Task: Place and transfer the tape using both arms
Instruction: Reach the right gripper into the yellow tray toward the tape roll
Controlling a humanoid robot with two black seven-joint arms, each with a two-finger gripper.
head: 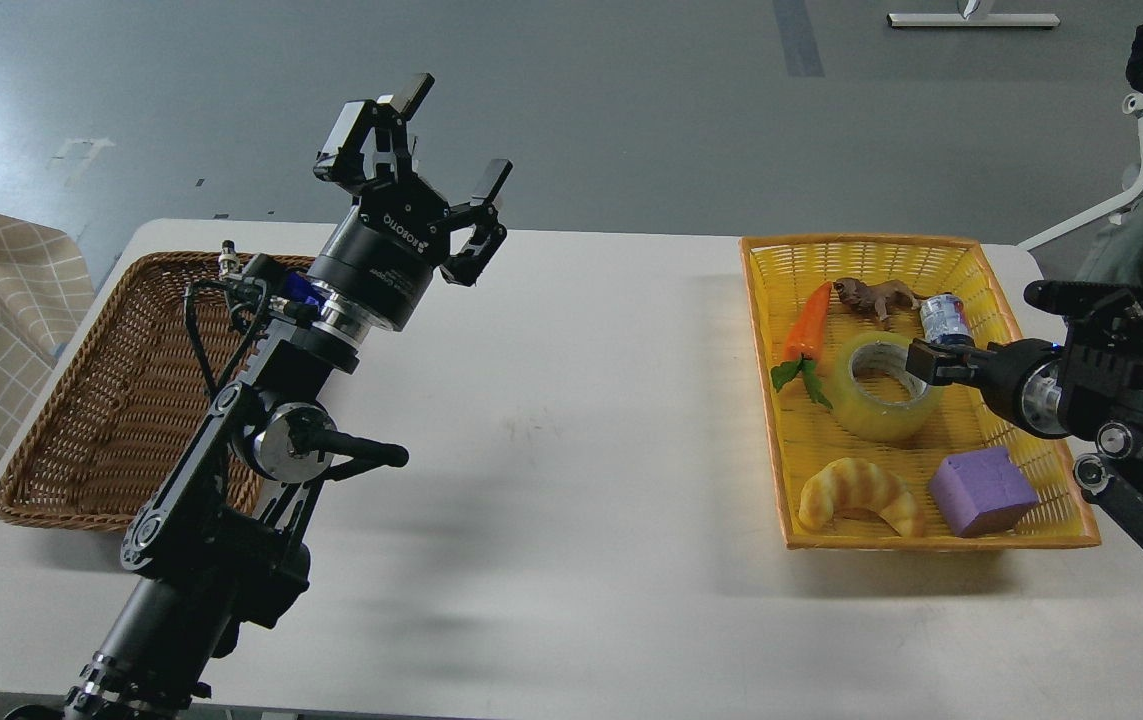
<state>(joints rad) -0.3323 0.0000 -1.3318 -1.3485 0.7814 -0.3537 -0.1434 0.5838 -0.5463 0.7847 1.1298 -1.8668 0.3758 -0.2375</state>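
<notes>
Tape sat on its side in the yellow basket at the right of the white table, among 5 other items: orange carrot toy, brown animal figure, small can, croissant toy and purple block. Right gripper reached in at the roll's upper rim, fingers at the core ring; whether clamped or merely touching, cannot tell. Left gripper raised above the table beside the brown wicker basket, fingers spread wide and holding nothing
</notes>
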